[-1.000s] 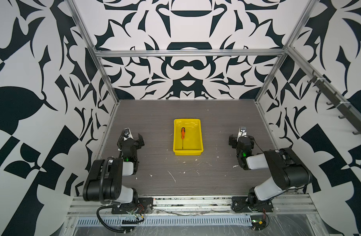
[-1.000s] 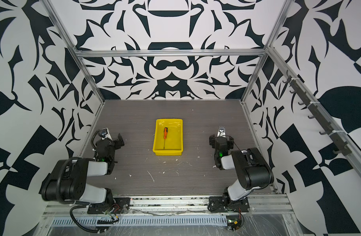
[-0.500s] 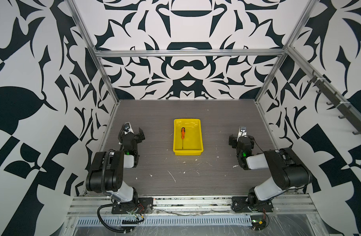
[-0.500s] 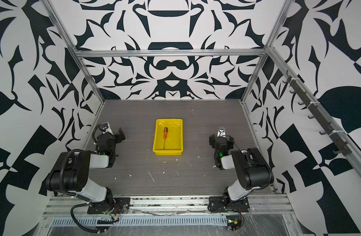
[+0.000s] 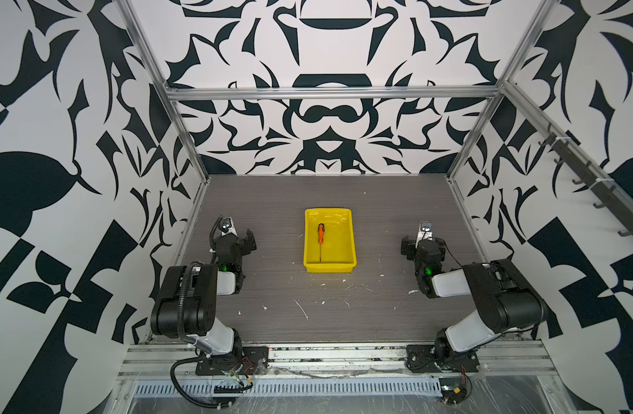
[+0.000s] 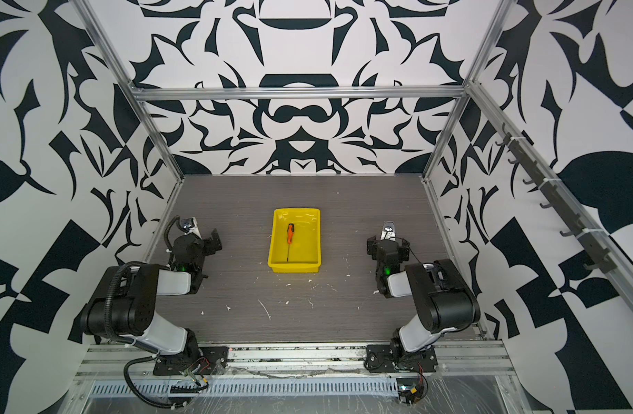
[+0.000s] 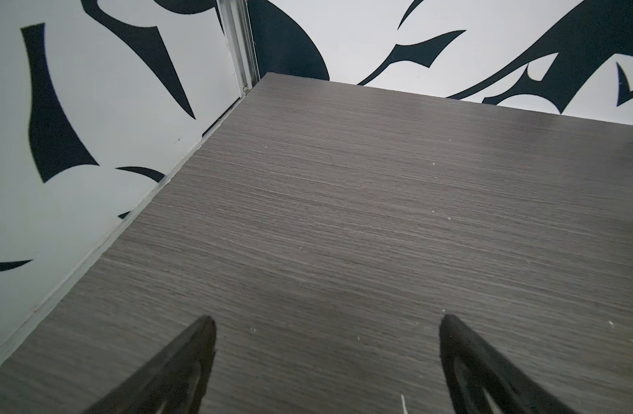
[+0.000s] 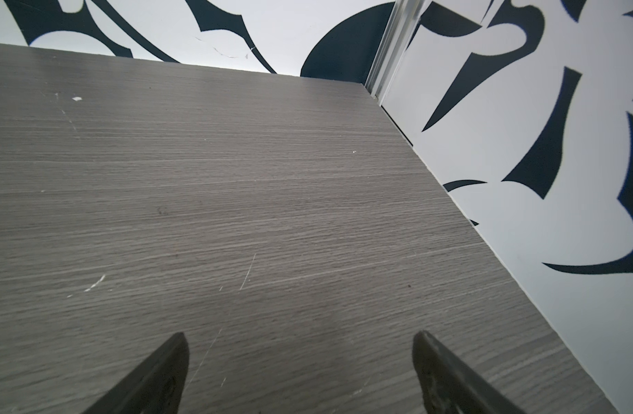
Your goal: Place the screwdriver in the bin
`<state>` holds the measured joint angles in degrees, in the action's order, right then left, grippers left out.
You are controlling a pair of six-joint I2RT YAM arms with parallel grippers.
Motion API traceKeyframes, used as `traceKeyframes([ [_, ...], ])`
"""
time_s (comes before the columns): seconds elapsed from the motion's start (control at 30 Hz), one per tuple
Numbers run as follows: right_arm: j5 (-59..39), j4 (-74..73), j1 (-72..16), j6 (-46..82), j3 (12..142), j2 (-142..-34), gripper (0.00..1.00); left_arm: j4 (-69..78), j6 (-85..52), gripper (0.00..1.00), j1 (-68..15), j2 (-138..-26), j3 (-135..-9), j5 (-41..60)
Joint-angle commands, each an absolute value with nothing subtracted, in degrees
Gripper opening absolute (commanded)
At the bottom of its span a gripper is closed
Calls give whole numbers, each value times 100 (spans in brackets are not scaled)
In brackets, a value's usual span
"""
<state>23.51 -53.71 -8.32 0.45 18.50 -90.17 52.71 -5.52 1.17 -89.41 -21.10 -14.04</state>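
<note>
Yellow plastic, glossy inside, makes up the bin (image 5: 346, 234), a shallow rectangular tray that sits on the grey wood-grain tabletop (image 5: 379, 200) in both top views. The screwdriver (image 5: 320, 236) lies flat on the bin's floor, in its left half, roughly parallel to the long walls. Its black cap end points to the bin's far wall. The orange handle follows, then the thin dark shaft, which runs toward the near wall. The tip ends close to that wall; whether it touches cannot be told. The same layout shows in a top view, with the screwdriver (image 6: 289, 236) inside the bin (image 6: 309, 243).

To the left of the bin, well apart from it, is the left gripper (image 5: 240, 243), low over the tabletop. In the left wrist view the left gripper (image 7: 327, 322) has its two dark fingers spread wide, with only bare wood grain between them. It grips nothing.

To the right of the bin, also well apart from it, is the right gripper (image 5: 423, 247), facing the same way. In the right wrist view the right gripper (image 8: 300, 336) likewise has its jaws spread wide over bare tabletop, with nothing in them.

Small white scraps (image 5: 302, 310) lie scattered on the tabletop on the near side of the bin.
</note>
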Motion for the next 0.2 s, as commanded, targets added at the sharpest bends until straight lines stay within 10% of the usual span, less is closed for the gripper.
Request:
traceKeyframes([
  [0.0, 2241, -5439, -809, 152, 1989, -8978, 100, 5300, -508, 100, 135, -8904, -2110, -1357],
  [0.17, 2268, -5491, -811, 76, 1942, -8953, 100, 5300, -511, 100, 140, -8907, -2110, -1362],
])
